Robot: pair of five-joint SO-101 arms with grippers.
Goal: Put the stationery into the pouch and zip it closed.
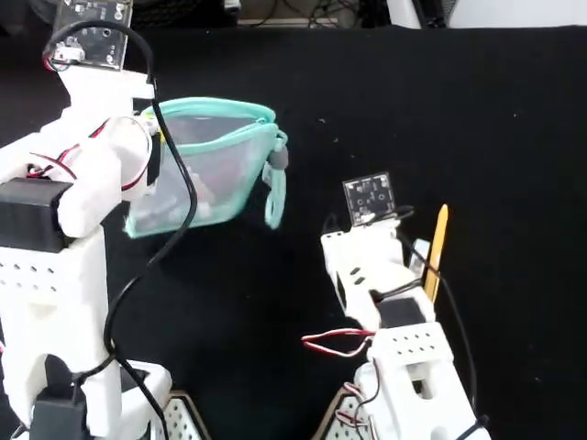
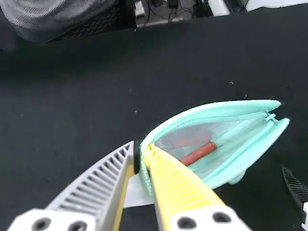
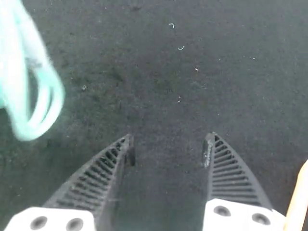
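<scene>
A teal pouch with a see-through side is gripped at its left end by my left gripper, which is shut on the rim beside the zipper. Its mouth gapes open, and a red pen lies inside. A teal wrist loop hangs from the pouch's right end. My right gripper is open over bare black cloth, right of the loop. A yellow pencil-like stick lies on the table beside the right arm, and its end appears in the right wrist view.
Black cloth covers the table, with free room behind and to the right of the pouch. The white arm bases stand along the front edge. Cables and equipment sit beyond the table's far edge.
</scene>
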